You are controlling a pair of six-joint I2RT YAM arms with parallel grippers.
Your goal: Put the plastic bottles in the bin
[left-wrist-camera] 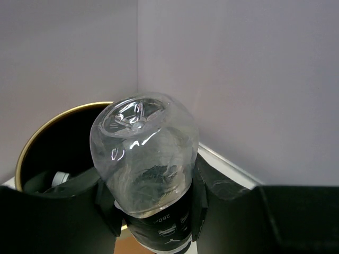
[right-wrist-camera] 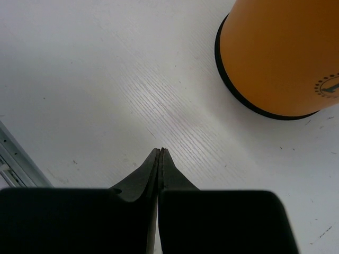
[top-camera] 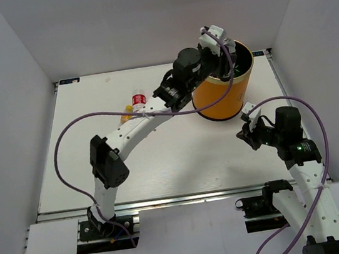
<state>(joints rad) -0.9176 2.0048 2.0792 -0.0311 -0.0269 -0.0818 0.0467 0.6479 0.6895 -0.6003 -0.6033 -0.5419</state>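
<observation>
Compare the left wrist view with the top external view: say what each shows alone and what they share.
Left wrist only: a clear bottle clamped in the left gripper, its base toward the camera; from above it cannot be made out.
Top external only: the right gripper beside the bin, and a red-labelled bottle and a yellow-orange bottle on the table left of the bin.
Both: the bin's gold rim and black inside, with the left gripper at its mouth.
</observation>
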